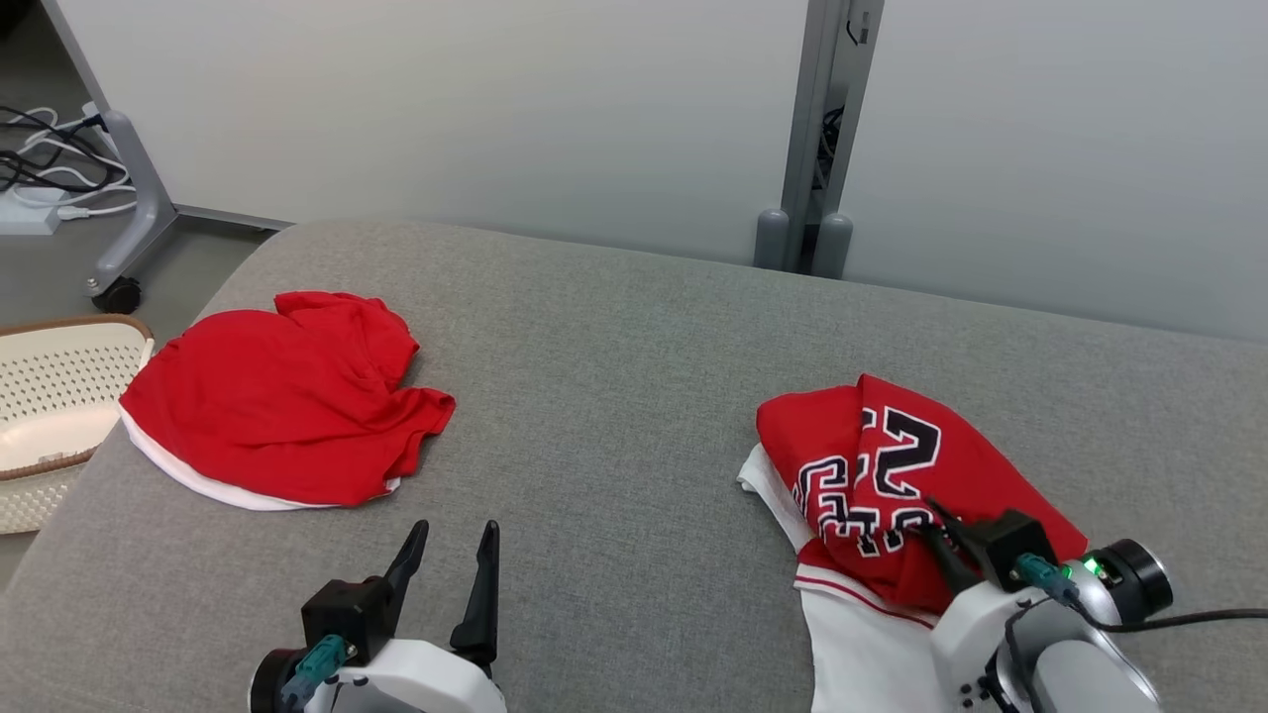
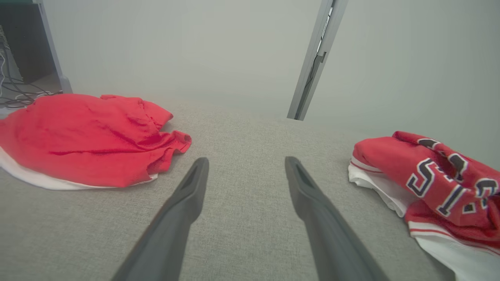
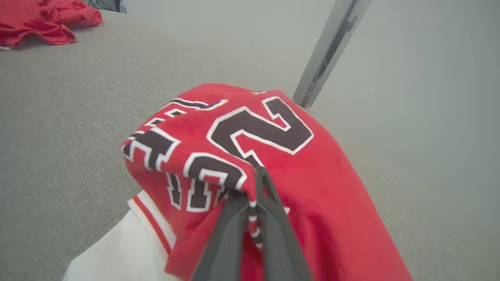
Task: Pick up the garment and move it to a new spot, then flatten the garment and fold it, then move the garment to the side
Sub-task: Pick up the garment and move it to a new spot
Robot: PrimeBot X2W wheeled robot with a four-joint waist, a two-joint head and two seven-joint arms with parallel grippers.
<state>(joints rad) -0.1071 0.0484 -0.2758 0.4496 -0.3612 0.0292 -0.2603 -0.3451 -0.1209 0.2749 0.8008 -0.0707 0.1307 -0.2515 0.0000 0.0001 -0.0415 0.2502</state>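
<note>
The garment (image 1: pixel 892 465) is a crumpled red jersey with black-and-white numbers and a white part beneath, lying at the right of the grey padded surface (image 1: pixel 614 376). My right gripper (image 1: pixel 936 520) is shut on a fold of it at its near edge. In the right wrist view the two dark fingers (image 3: pixel 269 207) pinch the trimmed fabric of the garment (image 3: pixel 273 156) at the right gripper (image 3: pixel 258 175). My left gripper (image 1: pixel 456 540) stands open over bare surface at the lower left, nothing between its fingers. In the left wrist view the left gripper (image 2: pixel 246 164) points between both cloth piles, the garment (image 2: pixel 429 175) to its right.
A second red cloth with a white edge (image 1: pixel 287 396) lies bunched at the surface's left side. A cream perforated basket (image 1: pixel 59 327) stands beyond the left edge. Behind are pale wall panels, a grey post (image 1: pixel 822 129) and cables (image 1: pixel 40 158) on the floor.
</note>
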